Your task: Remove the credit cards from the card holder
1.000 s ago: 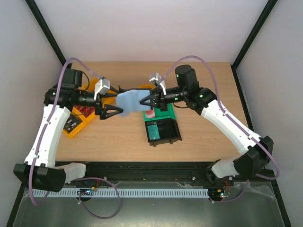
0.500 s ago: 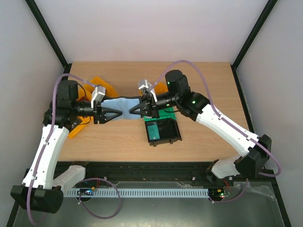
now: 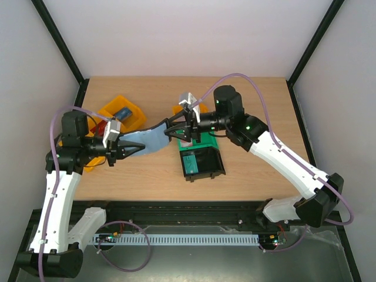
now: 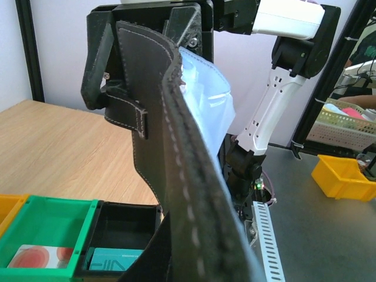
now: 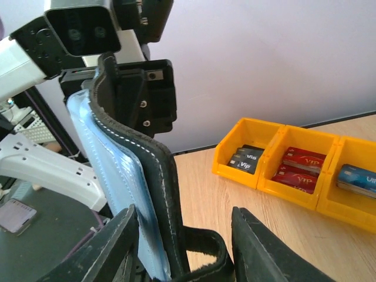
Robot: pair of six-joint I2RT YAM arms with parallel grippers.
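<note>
The card holder (image 3: 148, 137), black outside with blue-grey lining, hangs above the table between both arms. My left gripper (image 3: 123, 148) is shut on its left end. In the left wrist view the stitched black cover (image 4: 176, 153) fills the middle and hides my fingers. My right gripper (image 3: 173, 130) stands open around the other end. In the right wrist view the card holder (image 5: 155, 194) and its tab (image 5: 205, 261) sit between the spread fingers (image 5: 261, 247), nearer the left one. Red credit cards (image 5: 301, 168) lie in a yellow bin (image 5: 276, 185). No card shows in the lining.
Yellow bins (image 3: 122, 111) stand at the back left, holding black and blue cards. A green bin (image 4: 50, 223) holds a pale card with a red spot (image 4: 41, 257). Beside it a black bin (image 3: 202, 162) holds a teal card (image 3: 189, 160).
My left gripper has shut on the card holder's left end and drawn it left and nearer. My right gripper has opened from its grip and shifted slightly right.
</note>
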